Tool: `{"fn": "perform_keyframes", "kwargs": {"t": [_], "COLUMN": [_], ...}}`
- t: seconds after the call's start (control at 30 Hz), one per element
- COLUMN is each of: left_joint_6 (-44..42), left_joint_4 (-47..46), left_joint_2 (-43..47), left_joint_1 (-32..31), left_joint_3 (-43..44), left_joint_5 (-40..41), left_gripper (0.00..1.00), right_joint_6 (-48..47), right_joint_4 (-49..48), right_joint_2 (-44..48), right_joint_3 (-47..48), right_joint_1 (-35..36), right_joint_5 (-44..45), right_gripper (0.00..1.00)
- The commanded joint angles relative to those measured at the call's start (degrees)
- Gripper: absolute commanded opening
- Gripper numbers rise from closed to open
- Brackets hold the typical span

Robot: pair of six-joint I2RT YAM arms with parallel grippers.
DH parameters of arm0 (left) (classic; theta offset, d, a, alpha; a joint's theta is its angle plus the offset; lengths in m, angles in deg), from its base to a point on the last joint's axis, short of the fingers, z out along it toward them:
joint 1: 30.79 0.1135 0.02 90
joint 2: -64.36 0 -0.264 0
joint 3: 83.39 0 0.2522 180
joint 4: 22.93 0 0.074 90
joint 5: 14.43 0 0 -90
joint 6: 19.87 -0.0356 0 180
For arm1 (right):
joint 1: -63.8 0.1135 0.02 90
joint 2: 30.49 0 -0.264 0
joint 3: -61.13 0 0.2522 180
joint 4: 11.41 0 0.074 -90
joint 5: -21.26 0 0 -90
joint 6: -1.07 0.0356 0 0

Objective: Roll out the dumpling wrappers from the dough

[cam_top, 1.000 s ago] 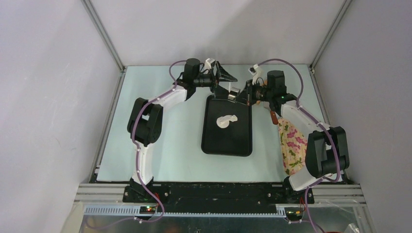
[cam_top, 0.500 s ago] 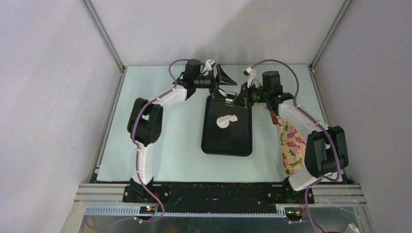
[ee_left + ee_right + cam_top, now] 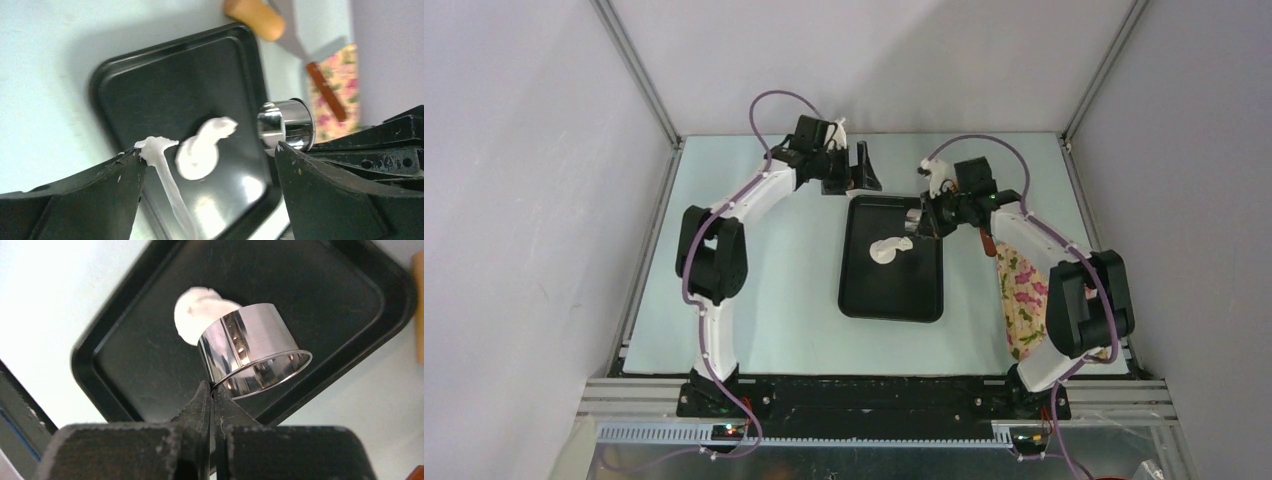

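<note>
Small flattened white dough lump (image 3: 887, 249) lies in the far half of a black rectangular tray (image 3: 894, 295). My right pincer (image 3: 212, 390), clamped on a shiny steel ring (image 3: 250, 347), holds it just beside the dough. My left pincer (image 3: 861, 170) gapes wide past the tray's far edge; a floral cloth (image 3: 1024, 290) lies right.

The steel cup (image 3: 250, 345) is mirror-polished, the black tray (image 3: 325, 285) glossy, the dough (image 3: 197, 156) matt and soft
</note>
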Motion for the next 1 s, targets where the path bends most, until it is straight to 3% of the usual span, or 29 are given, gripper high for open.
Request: {"fn": "perform_keyframes", "kwargs": {"t": [0.0, 0.13, 0.2, 0.37, 0.43, 0.57, 0.63, 0.83, 0.97], "left_joint_6": [-20.3, -26.6, -27.9, -27.3, -27.5, -24.6, -23.5, -18.7, -17.4], "left_joint_4": [8.8, 9.7, 8.1, 9.5, 9.0, 10.1, 10.2, 10.0, 9.1], "left_joint_2": [7.6, 12.2, 13.6, 15.5, 16.9, 18.8, 18.6, 15.9, 15.6], "left_joint_1": [-2.0, -2.7, -3.2, -2.2, -3.1, -3.0, -2.5, 0.4, 0.2], "left_joint_3": [3.4, 0.6, -1.3, -2.2, -3.0, -2.8, -2.3, -0.5, -0.2], "left_joint_5": [15.6, 21.0, 27.8, 21.7, 25.8, 22.9, 20.9, 7.3, 4.7], "left_gripper": [1.00, 1.00, 1.00, 1.00, 1.00, 1.00, 1.00, 1.00, 1.00], "right_joint_6": [-6.0, -13.3, -15.7, -15.9, -16.3, -17.1, -17.7, -21.2, -21.5], "right_joint_4": [6.0, 11.5, 14.6, 17.8, 20.3, 22.8, 23.3, 28.7, 30.0], "right_joint_2": [-2.5, -2.7, -3.1, -5.1, -5.1, -3.3, -2.5, 1.3, 4.3], "right_joint_3": [2.2, 2.4, 2.3, 1.8, 1.8, 0.4, 0.0, 0.2, 2.8], "right_joint_1": [4.0, 8.1, 11.1, 15.3, 16.2, 18.1, 18.7, 19.3, 16.1], "right_joint_5": [7.8, 9.6, 11.5, 13.5, 13.1, 13.3, 12.7, 4.5, -1.5], "right_gripper": [0.00, 0.00, 0.00, 0.00, 0.08, 0.16, 0.25, 0.71, 0.75]}}
